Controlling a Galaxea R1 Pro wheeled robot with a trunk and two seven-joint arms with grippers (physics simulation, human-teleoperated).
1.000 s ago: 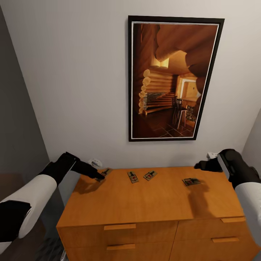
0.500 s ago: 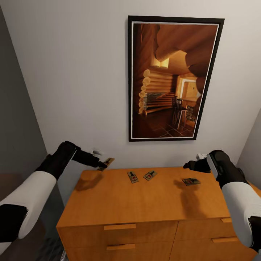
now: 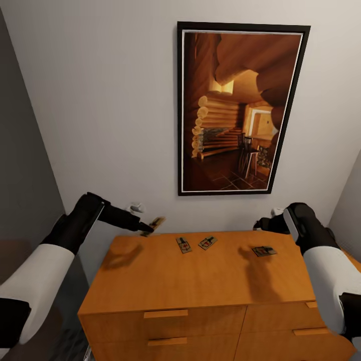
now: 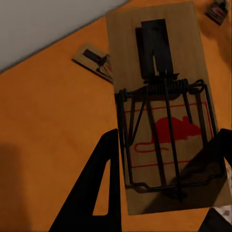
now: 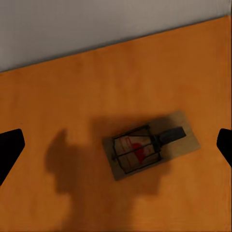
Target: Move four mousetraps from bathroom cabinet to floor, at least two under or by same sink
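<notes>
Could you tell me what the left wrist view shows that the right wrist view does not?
Left wrist alone: a mousetrap gripped by the left pincer and raised above the cabinet top, with two more traps lying beyond. Right wrist alone: the single right-hand mousetrap flat on the top, the open right pincer hovering over it. Both share the orange-brown top and the pale wall.

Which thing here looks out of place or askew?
One mousetrap is off the cabinet, tilted in the left gripper above the top's left rear corner. The other three traps lie flat on top, each turned differently. Nothing looks damaged.
</notes>
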